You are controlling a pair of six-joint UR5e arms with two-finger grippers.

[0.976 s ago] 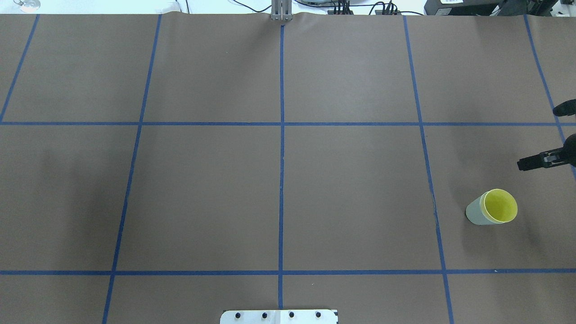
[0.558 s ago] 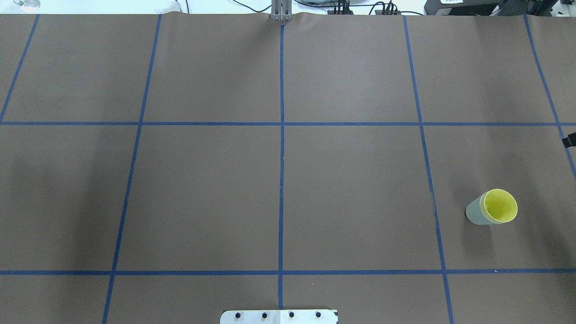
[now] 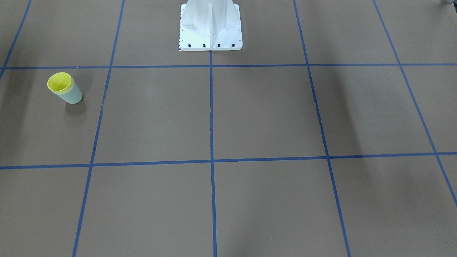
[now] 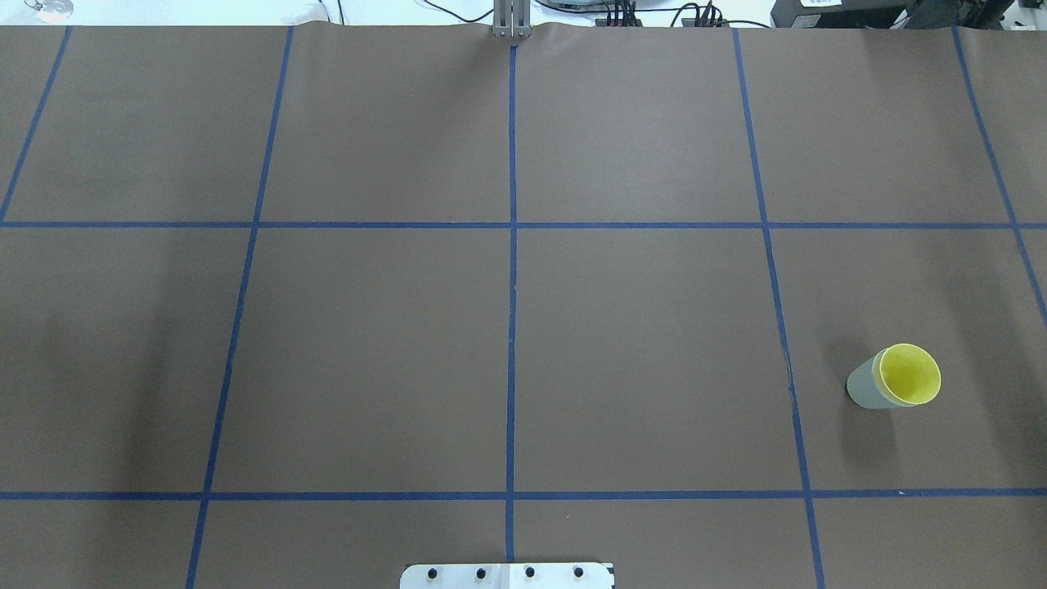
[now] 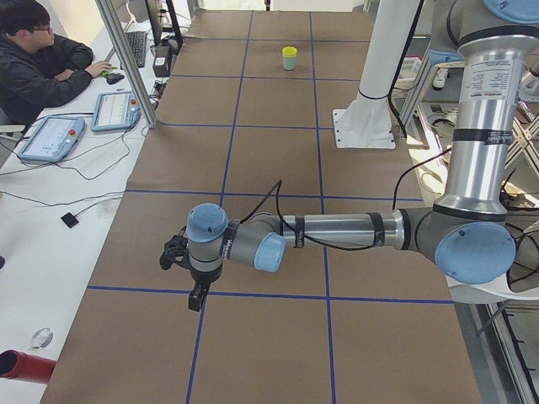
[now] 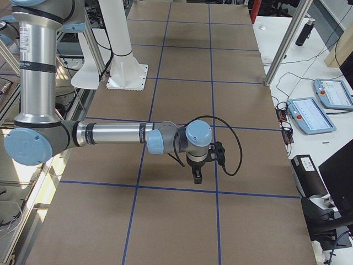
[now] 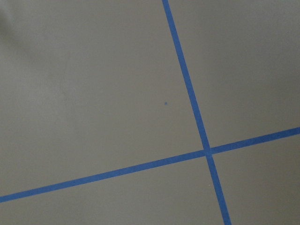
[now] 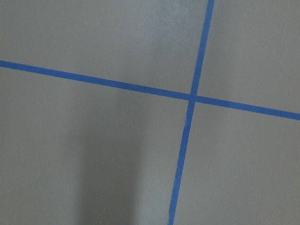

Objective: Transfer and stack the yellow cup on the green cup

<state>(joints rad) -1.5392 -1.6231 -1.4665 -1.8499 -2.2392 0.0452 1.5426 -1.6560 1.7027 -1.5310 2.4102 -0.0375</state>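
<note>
The yellow cup (image 4: 908, 375) sits nested inside the green cup (image 4: 860, 388), upright on the brown table at the right. In the front-facing view the yellow cup (image 3: 60, 82) and green cup (image 3: 73, 95) stand at the left. In the exterior left view the pair is small and far away, yellow cup (image 5: 289, 51) above green cup (image 5: 289, 64). My left gripper (image 5: 195, 300) shows only in the exterior left view and my right gripper (image 6: 197, 175) only in the exterior right view. Both hang over the table ends, far from the cups. I cannot tell whether either is open or shut.
The table (image 4: 376, 352) is covered in brown paper with a blue tape grid. The robot's white base (image 3: 210, 25) stands at mid-table on the robot's side. An operator (image 5: 38, 63) sits at a side bench with tablets (image 5: 50, 139).
My right gripper, seen at the right edge of the overhead view a second ago, has moved out of that view to the right. The nested cups have not moved.
</note>
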